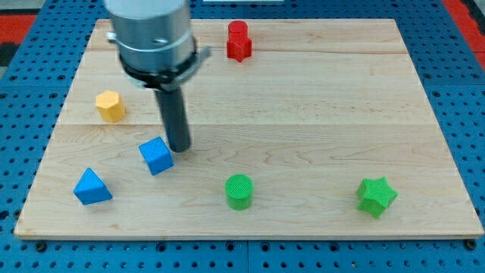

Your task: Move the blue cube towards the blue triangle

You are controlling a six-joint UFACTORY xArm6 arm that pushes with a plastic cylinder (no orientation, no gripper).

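Note:
The blue cube (156, 156) lies on the wooden board (303, 114) at the lower left. The blue triangle (92, 186) lies further to the lower left, a short gap away from the cube. My tip (179, 147) stands just to the right of the blue cube, at its upper right corner, touching or nearly touching it. The rod rises from there to the grey arm body at the view's top left.
A yellow hexagonal block (111, 105) sits at the left, above the cube. A red block (239, 41) is at the top middle. A green cylinder (239, 191) is at the bottom middle and a green star (376, 196) at the bottom right.

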